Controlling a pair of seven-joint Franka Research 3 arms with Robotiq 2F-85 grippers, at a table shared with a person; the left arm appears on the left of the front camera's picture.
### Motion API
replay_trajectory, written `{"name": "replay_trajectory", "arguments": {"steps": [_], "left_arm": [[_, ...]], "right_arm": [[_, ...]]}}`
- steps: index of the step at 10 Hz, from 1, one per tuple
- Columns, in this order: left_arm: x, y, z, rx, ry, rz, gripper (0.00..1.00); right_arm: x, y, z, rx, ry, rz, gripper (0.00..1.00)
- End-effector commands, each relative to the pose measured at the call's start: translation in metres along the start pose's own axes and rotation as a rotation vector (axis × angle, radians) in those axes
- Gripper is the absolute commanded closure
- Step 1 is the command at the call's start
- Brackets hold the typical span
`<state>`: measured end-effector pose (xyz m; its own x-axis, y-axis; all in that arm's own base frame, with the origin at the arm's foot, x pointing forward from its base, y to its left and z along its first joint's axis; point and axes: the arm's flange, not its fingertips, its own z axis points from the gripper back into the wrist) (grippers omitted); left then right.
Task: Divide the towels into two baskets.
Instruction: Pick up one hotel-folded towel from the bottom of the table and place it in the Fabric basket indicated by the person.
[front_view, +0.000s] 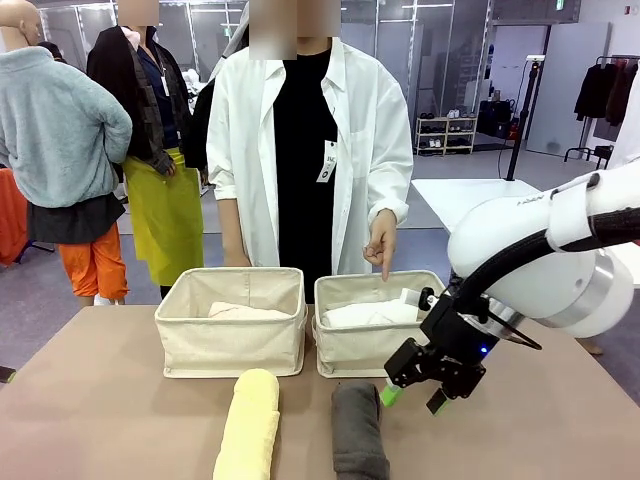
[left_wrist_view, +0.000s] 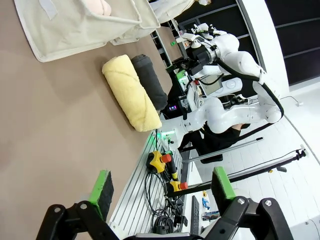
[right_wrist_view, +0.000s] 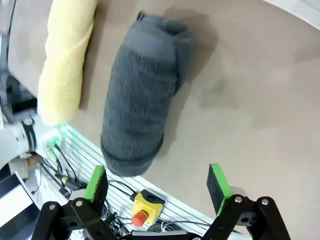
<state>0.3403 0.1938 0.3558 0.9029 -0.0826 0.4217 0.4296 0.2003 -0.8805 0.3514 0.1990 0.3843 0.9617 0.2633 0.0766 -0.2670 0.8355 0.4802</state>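
Left basket (front_view: 230, 345) holds the pink towel (front_view: 245, 311), right basket (front_view: 365, 352) the white towel (front_view: 370, 314). Yellow towel (front_view: 248, 425) and grey towel (front_view: 359, 430) lie at six o'clock of them. Right gripper (front_view: 413, 399), at two o'clock of the grey, gapes empty; left gripper (left_wrist_view: 162, 185) too.

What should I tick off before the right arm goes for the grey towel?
1. Right robot hand open: ok, pads apart.
2. Hand around the grey towel: not ok, it hangs beside the towel's far end.
3. Grey towel free: ok, it lies on the table apart from the yellow towel, with nothing on it.
4. Room in the right basket: ok, one white towel inside.
5. Right basket clear of people: not ok, the person's hand points down over its far rim.
6. Left robot hand out of the way: ok, open and well away from the towels.
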Motion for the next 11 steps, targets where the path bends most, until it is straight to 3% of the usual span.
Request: {"name": "replay_trajectory", "arguments": {"steps": [1, 7, 11], "left_arm": [[-0.002, -0.002, 0.002, -0.015, -0.001, -0.012, 0.00], [-0.002, -0.002, 0.002, -0.015, -0.001, -0.012, 0.00], [-0.002, -0.002, 0.002, -0.015, -0.001, -0.012, 0.00]], "right_arm": [[0.016, 0.026, -0.018, -0.101, -0.014, -0.142, 0.00], [0.039, 0.050, -0.060, -0.109, 0.034, -0.283, 0.00], [0.052, 0.067, -0.101, -0.151, 0.070, -0.290, 0.00]]}}
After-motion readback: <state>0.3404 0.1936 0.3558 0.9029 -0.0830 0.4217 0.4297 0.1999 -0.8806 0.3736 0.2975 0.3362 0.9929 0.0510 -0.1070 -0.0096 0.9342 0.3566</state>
